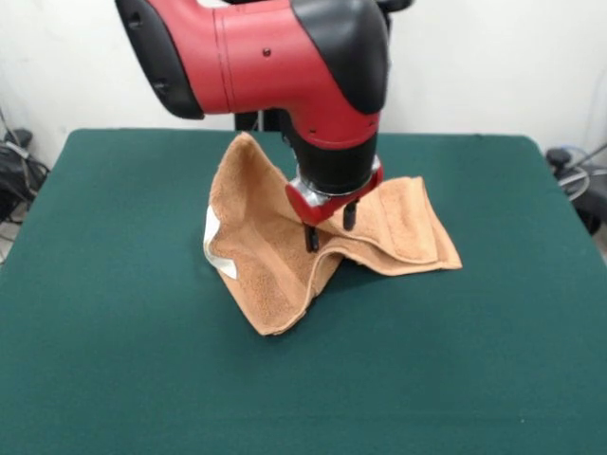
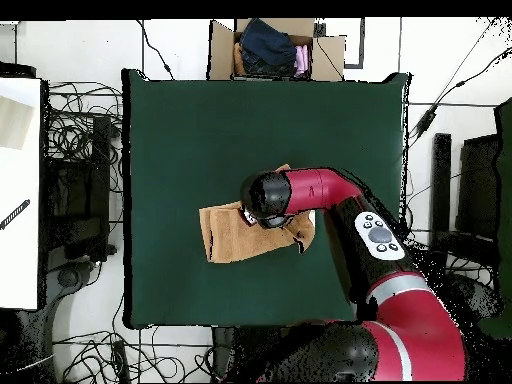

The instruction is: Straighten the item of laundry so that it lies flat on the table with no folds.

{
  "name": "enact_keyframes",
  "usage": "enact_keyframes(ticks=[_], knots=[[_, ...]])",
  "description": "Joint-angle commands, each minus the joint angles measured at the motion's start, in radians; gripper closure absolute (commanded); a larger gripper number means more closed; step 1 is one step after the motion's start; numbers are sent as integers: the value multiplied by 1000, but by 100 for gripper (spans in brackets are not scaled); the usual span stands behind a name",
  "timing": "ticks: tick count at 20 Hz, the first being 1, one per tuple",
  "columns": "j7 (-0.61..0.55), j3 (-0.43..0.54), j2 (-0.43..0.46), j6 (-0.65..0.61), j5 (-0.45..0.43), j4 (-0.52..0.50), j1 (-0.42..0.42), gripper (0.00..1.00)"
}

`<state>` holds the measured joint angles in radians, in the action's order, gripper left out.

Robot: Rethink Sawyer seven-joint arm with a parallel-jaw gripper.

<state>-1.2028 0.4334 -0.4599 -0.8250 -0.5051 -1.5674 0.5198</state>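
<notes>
Tan towel (image 1: 285, 256) (white label (image 1: 216, 248), unreadable) rumpled on table (image 1: 114, 313); end effector (image 1: 330, 227) fingers apart.

No legible text anywhere; white label (image 1: 220, 248) on towel (image 1: 285, 275) possibly printed, too small to read.

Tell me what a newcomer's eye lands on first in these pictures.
First, the red and black arm filling the top of the front view, its gripper down on the towel. Next, the tan towel at mid-table, rumpled into raised folds, with a white label at one edge. The dark green table spreads wide around it.
</notes>
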Motion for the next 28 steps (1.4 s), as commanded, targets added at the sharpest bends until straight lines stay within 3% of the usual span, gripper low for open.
enact_keyframes(ticks=[1,8,9,28], knots=[[-42,8,-15,55,-40,-69,-39,0],[-47,1,-13,45,-23,-65,-33,0],[-44,4,-12,49,-21,-65,-27,100],[-44,7,-24,51,-8,-90,-3,100]])
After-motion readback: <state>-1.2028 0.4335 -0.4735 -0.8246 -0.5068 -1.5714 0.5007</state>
